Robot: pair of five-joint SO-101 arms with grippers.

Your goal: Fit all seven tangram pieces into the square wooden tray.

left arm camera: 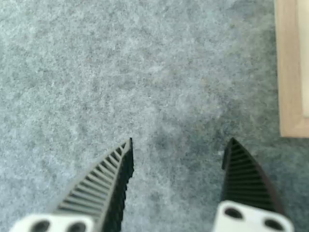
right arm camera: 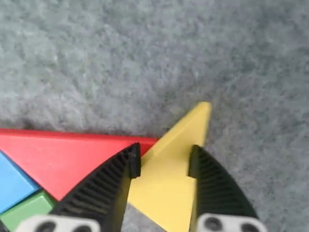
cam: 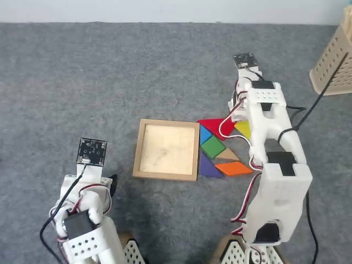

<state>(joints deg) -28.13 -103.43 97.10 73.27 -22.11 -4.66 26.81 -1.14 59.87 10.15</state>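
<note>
The square wooden tray (cam: 168,149) lies empty at the middle of the grey carpet. Right of it the pieces lie bunched together: red triangle (cam: 213,125), blue piece (cam: 204,133), green square (cam: 213,147), purple triangle (cam: 207,166), tan triangle (cam: 227,154), orange parallelogram (cam: 234,168) and yellow triangle (cam: 243,130). My right gripper (right arm camera: 164,157) hangs low over the yellow triangle (right arm camera: 169,174), partly open, one finger near each side of its tip, beside the red triangle (right arm camera: 67,154). My left gripper (left arm camera: 178,150) is open over bare carpet, left of the tray's rim (left arm camera: 289,72).
A slatted beige holder (cam: 335,60) stands at the far right. The right arm's body (cam: 275,159) and its cables lie over the right side of the pieces. Open carpet stretches to the left of the tray and beyond it.
</note>
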